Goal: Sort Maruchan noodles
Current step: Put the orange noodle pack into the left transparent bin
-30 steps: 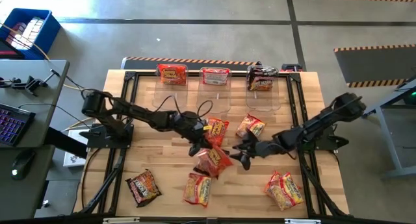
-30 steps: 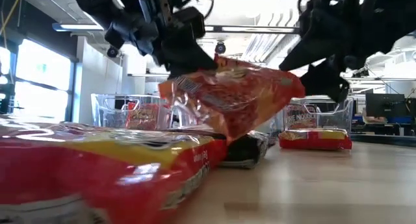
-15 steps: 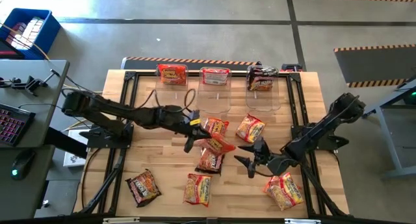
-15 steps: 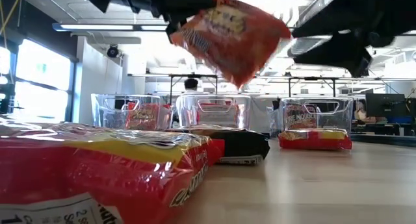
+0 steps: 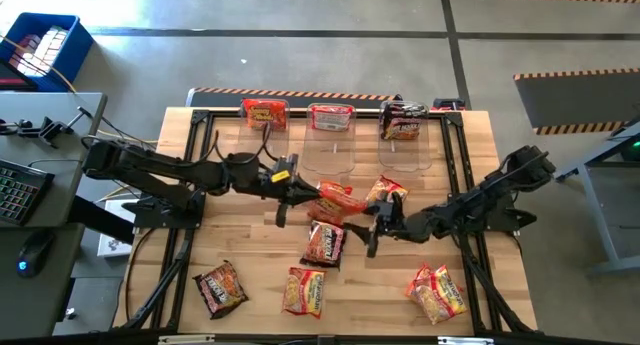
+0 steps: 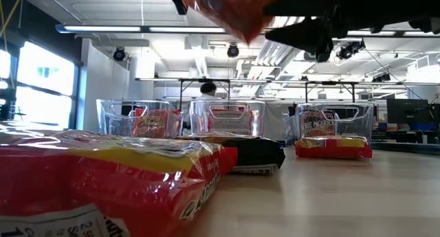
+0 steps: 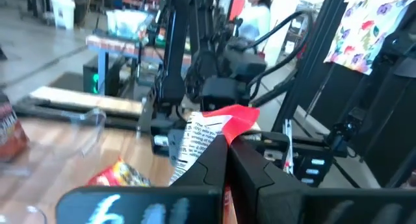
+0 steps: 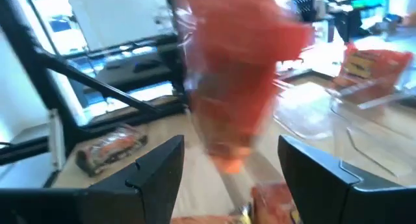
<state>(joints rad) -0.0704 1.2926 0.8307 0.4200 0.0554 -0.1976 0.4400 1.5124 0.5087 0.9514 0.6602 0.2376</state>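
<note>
On the table's [image 5: 240, 275] left front lies a dark packet [image 5: 220, 288], with an orange packet [image 5: 303, 291] just to its right. At the back edge stand three clear bins in a row: the left bin [image 5: 264, 123] holds an orange packet, the middle bin [image 5: 331, 125] a red-and-white one, the right bin [image 5: 404, 130] a dark one.

The left gripper [image 5: 297, 192] reaches in from the left to mid-table, its jaws clamped shut on one edge of a red packet [image 5: 338, 201], which hangs in the air clear of the wood; in the left wrist view the packet [image 7: 214, 130] sticks up between the dark fingers [image 7: 260, 178]. Below it lies another packet [image 5: 324, 243], flat on the table.

The right gripper [image 5: 376, 228] sits just right of the held packet, jaws wide apart and holding nothing. Behind it lies an orange packet [image 5: 386, 192]. Two more packets [image 5: 434, 291] lie heaped at the right front.
</note>
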